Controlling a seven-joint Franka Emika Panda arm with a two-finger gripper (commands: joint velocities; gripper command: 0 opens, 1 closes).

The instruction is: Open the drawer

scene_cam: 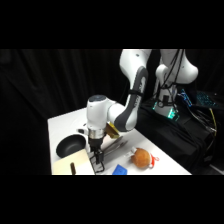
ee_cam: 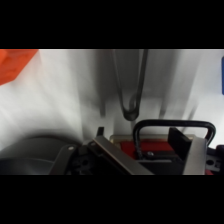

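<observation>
While tool straddles drawer handle, fingers apart | pan beside | near table edge.

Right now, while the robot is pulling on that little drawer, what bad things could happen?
1. The gripper sits at the drawer's black loop handle. If its hold is shallow, it might slip off.
2. The drawer is a small box at the table's near edge; a pull could drag the whole box instead of sliding the tray.
3. The metal tongs and the blue block lie close by, so the tray or arm might bump them.
</observation>
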